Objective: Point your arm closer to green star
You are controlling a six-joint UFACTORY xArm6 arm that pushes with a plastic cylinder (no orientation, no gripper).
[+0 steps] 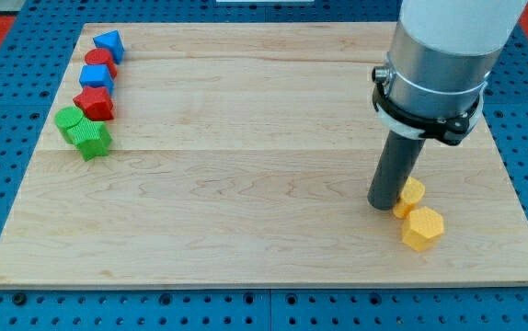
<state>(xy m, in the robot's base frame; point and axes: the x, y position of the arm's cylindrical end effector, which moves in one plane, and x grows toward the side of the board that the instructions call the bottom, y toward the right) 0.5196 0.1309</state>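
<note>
The green star lies near the board's left edge, touching a green round block just up and left of it. My tip rests on the board at the view's right, far from the green star. It stands right beside a yellow block, on that block's left. A yellow hexagon lies just below and right of the tip.
A column of blocks runs up the left edge above the green ones: a red star, a blue cube, a red round block and a blue triangle. The wooden board sits on a blue pegboard.
</note>
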